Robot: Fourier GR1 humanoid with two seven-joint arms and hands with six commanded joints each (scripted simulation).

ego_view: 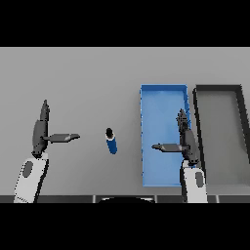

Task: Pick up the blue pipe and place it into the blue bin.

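While both hands are spreading straight fingers, the pipe (112, 140) is standing between the left hand (40, 133) and right hand (187, 141), which is hovering over the blue bin (163, 97).

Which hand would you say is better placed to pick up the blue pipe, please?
Probably the left hand: it is open beside the blue pipe with bare table between them. The right hand, also open, hangs over the blue bin, whose wall separates it from the pipe.

Showing plain grey across the table (88, 73). Showing blue on the pipe (112, 144), capped by a black upper end. Showing blue on the bin (163, 93); dark rim and grey floor on the neighbouring tray (218, 88).
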